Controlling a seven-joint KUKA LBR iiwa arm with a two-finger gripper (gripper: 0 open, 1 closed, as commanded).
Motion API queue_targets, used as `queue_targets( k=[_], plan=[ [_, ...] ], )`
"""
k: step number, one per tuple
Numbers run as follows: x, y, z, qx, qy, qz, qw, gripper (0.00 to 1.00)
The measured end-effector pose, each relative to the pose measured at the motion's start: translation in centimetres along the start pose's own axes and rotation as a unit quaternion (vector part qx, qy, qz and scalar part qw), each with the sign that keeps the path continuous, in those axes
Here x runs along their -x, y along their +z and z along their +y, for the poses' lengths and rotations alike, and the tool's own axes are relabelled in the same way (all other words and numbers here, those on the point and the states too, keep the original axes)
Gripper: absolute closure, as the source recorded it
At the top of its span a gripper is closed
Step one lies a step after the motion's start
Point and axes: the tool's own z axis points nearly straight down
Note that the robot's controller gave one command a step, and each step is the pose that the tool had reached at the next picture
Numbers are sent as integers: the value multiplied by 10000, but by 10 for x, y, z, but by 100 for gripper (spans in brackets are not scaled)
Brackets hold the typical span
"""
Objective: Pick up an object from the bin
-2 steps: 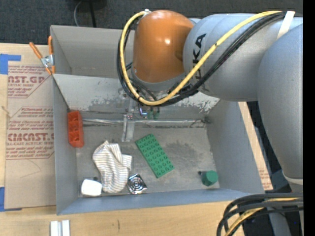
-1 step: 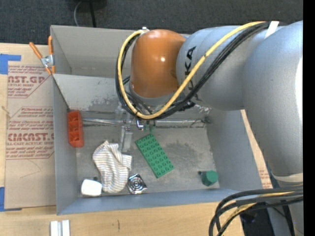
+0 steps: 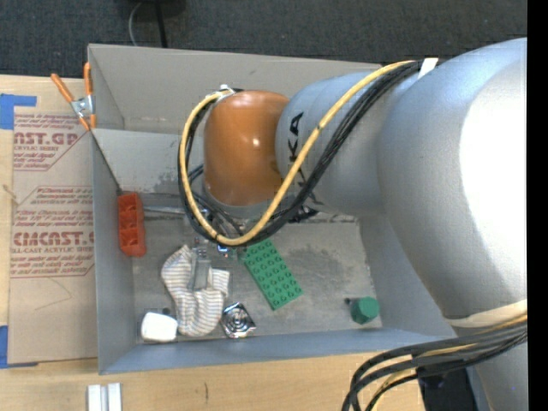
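Camera view: looks down into a grey metal bin (image 3: pixel 257 80), with the arm (image 3: pixel 445 169) coming in from the right.
Red block: a studded brick (image 3: pixel 130 223) lying lengthwise against the foot of the bin's left wall, well apart from the gripper.
White lump: a small pale piece (image 3: pixel 158 325) in the near-left corner, touching the cloth's lower end.
Striped cloth: a crumpled white and grey rag (image 3: pixel 195 296) near the near edge, left of the middle. It lies directly under the gripper, so I judge it the likeliest thing to be picked.
Gripper (image 3: pixel 203 271): lowered onto the cloth's upper folds. Whether it is spread or closed cannot be told, because the wrist hides most of it.
Foil wad: a shiny crumpled ball (image 3: pixel 237 321) just beside the cloth's right edge, close enough to be nudged.
Green plate: a flat studded building plate (image 3: pixel 271 272) lying aslant near the middle, just right of the gripper.
Green cap: a small round piece (image 3: pixel 364 309) alone toward the near-right corner.
Wrist: the orange cover (image 3: pixel 244 148) and a looped yellow cable (image 3: pixel 190 152) hang above the floor's left half. The steep reach suits a straight-down grasp.
Surface: the bin floor is scuffed bare grey metal, with sloping walls that keep loose things low.
Room: dark ground (image 3: pixel 342 15) lies beyond the far rim.
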Motion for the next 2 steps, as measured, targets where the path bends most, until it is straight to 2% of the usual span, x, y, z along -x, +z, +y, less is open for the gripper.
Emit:
queue_targets(
  k=[1,2],
  plan=[
    [-8,44,14,36,59,-29,10000,0],
    [-10,72,6,15,37,-3,10000,0]
  ],
)
